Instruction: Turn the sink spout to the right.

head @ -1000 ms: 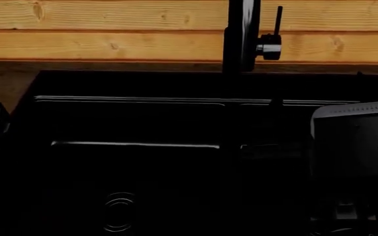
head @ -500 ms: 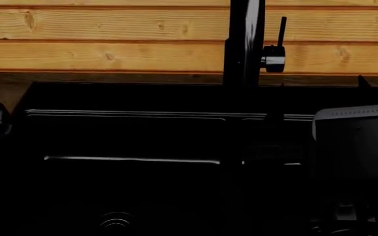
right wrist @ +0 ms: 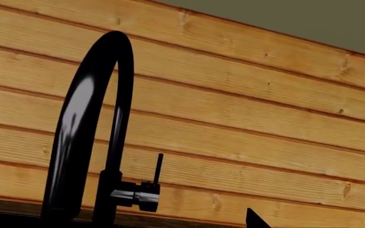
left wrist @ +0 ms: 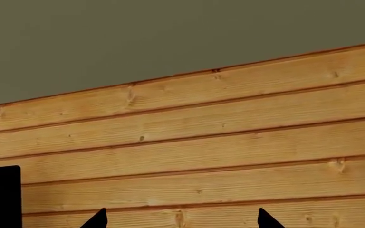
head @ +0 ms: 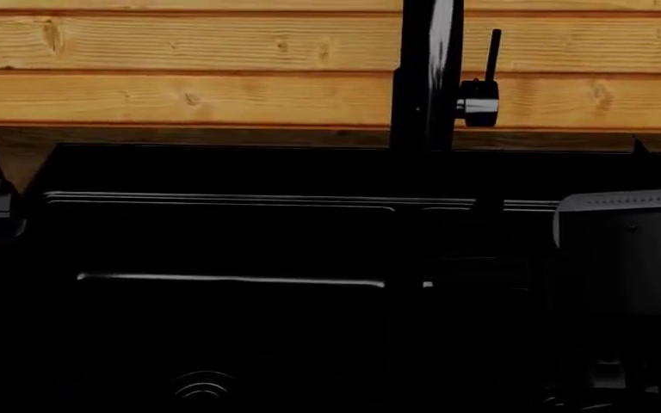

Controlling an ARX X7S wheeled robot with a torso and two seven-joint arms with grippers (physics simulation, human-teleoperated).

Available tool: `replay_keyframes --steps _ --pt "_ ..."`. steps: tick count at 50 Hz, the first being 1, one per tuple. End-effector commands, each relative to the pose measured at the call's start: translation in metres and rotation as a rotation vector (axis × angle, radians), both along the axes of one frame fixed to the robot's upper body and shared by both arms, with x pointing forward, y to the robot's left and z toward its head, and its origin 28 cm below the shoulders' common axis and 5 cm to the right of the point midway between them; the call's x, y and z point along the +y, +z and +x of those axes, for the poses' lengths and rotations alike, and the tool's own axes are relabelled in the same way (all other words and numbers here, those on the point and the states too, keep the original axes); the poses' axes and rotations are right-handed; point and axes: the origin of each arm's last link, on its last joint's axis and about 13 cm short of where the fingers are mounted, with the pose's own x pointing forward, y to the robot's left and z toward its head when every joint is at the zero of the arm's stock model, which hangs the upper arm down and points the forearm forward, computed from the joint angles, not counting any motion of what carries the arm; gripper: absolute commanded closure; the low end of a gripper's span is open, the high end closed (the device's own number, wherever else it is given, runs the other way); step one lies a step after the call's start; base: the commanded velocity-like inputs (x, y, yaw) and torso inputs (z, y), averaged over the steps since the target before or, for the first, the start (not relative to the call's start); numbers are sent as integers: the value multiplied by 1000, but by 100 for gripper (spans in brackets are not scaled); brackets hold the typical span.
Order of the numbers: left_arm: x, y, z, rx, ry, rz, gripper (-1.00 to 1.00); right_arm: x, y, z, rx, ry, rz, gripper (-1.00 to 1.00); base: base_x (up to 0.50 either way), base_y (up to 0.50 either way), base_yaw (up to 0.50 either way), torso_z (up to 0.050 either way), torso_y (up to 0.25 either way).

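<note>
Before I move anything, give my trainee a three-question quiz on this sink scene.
1. True or false: either claw touches the sink spout.
2. The thin lever beside the spout points: A) upward B) downward C) toward the basin.
3. Fill in: the wall behind the sink is made of ____ planks.

Key: 1 false, since the left claw faces bare wall and only one tip of the right claw shows, clear of the spout; 2 A; 3 wooden.

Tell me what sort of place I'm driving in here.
Most likely a kitchen sink station: a wide glossy black sink set in a counter, a tall arched black sink spout with a thin side lever, and a wood-plank wall behind.
</note>
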Motion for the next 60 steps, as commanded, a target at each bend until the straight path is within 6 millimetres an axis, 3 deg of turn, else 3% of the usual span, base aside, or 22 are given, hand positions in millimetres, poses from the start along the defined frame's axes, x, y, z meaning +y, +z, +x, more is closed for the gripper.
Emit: replay_keyframes --steps 1,21,41,60 --pt "-1 1 0 0 -5 0 -100 0 -1 0 3 -6 3 -100 0 0 0 0 0" --pt "-2 -1 0 6 -5 -2 -100 -2 -3 0 9 -66 -5 -100 -242 0 0 0 0" --pt "-4 -1 -3 0 -33 4 -100 -2 -3 1 19 -66 0 -100 -5 0 0 0 0" --pt "-4 -6 0 21 -14 4 -100 20 34 -7 -10 78 80 -100 0 0 0 0 0"
